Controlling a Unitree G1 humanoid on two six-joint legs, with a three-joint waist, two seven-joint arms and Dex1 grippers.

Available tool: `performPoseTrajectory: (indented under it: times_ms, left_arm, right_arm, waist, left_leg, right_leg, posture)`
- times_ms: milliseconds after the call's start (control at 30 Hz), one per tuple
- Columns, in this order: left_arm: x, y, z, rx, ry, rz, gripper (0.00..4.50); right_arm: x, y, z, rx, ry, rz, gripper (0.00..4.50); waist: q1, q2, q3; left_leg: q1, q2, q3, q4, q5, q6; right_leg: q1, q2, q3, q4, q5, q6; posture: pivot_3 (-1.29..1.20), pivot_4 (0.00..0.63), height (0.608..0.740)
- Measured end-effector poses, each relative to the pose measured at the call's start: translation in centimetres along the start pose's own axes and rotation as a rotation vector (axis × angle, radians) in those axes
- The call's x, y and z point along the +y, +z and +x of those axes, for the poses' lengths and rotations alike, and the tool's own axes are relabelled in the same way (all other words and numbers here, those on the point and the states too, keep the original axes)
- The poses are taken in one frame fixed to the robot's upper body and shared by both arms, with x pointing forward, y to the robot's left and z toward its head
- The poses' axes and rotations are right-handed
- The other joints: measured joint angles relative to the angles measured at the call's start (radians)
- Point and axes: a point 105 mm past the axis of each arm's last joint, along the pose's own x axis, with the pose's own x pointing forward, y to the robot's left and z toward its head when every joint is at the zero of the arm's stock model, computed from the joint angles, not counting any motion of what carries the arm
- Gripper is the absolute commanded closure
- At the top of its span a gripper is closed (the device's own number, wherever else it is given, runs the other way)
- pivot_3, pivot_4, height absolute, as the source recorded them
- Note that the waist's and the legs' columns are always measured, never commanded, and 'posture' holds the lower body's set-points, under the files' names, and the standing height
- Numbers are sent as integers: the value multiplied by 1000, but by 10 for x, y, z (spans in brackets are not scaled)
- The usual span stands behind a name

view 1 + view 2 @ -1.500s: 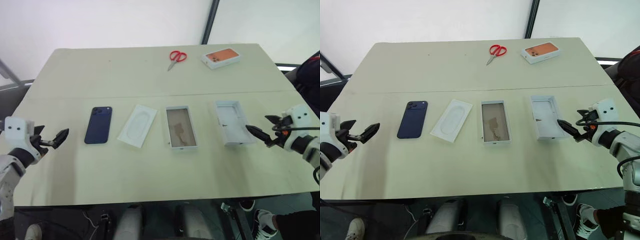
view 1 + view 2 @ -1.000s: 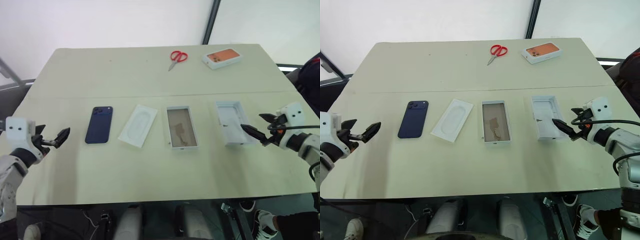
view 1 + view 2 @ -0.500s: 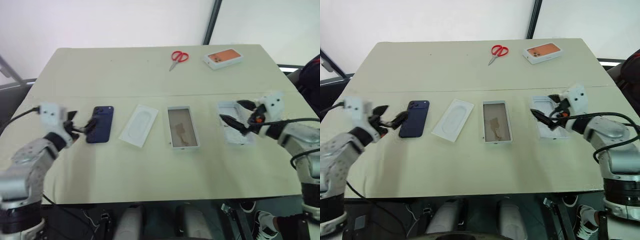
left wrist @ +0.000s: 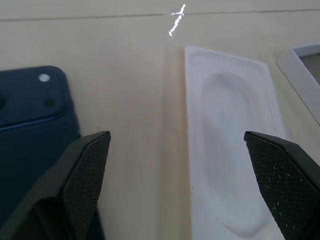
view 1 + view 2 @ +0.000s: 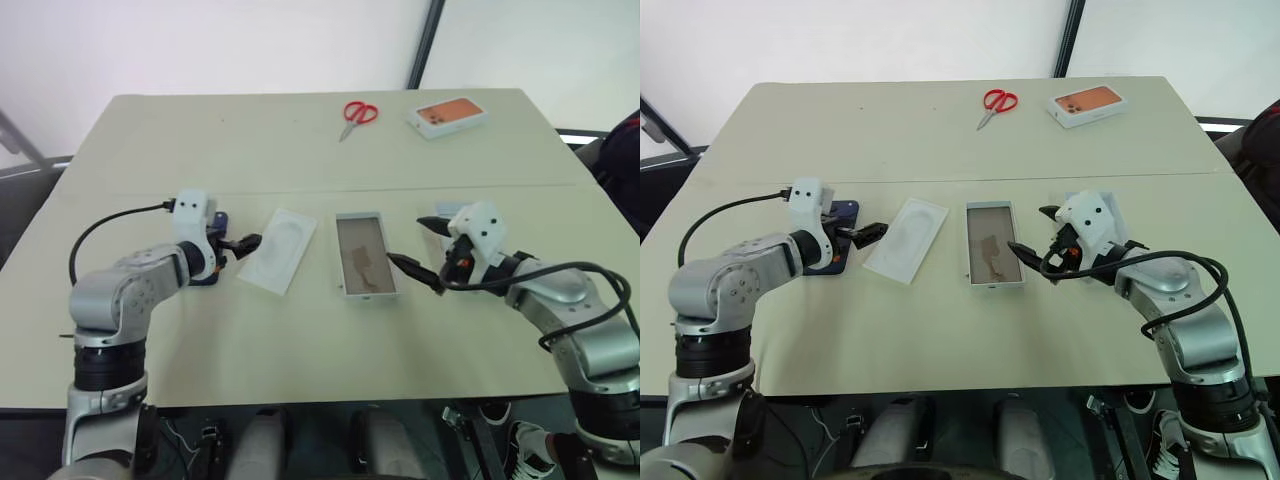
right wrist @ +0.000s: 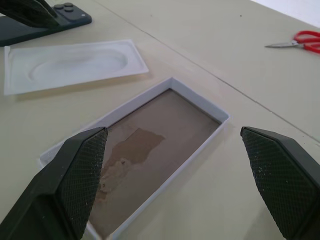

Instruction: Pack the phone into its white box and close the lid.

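Beside the open left pincer (image 4: pixel 175 170) lies the phone (image 4: pixel 30 125).

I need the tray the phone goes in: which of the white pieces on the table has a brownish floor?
The white box, the open tray in the middle of the row. The flat white card has an oval recess, and the far box has an orange printed top.

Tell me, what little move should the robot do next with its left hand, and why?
Probably swing the left gripper on to the white card's left edge and lower it. Its open fingers now straddle the bare table between the phone and the white card, so closing here would catch nothing. The phone lies flat and untouched, and the white box waits empty.
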Motion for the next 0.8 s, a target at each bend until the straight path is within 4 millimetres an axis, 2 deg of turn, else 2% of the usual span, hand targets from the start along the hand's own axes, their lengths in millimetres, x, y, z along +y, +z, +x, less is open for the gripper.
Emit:
performPoseTrajectory:
  times_ms: [300, 467, 567, 800]
  left_arm:
    - [-25, -14, 11, 196, -91, -89, 0]
    - [-25, -15, 9, 231, -97, -104, 0]
    - [-22, -16, 8, 234, -95, -135, 761]
    - [-6, -20, 5, 227, -40, -214, 4287]
  right_arm:
    - [2, 1, -11, 21, -10, -9, 33]
    - [8, 1, -14, 27, 6, -18, 33]
    - [13, -5, -14, 44, 17, -11, 0]
    - [11, 4, -8, 11, 18, -22, 0]
  waist:
    - [0, 0, 0]
    - [-1, 0, 0]
    - [-1, 0, 0]
    - [0, 0, 0]
  left_leg:
    - [0, 0, 0, 0, 0, 0]
    - [1, 0, 0, 0, 0, 0]
    - [1, 0, 0, 0, 0, 0]
    - [1, 0, 0, 0, 0, -1]
  right_leg:
    - [0, 1, 0, 0, 0, 0]
    - [0, 1, 0, 1, 0, 0]
    - [0, 1, 0, 1, 0, 0]
    - [0, 1, 0, 1, 0, 0]
  posture:
    - [0, 150, 740]
    - [0, 150, 740]
    - [0, 150, 740]
    - [0, 150, 740]
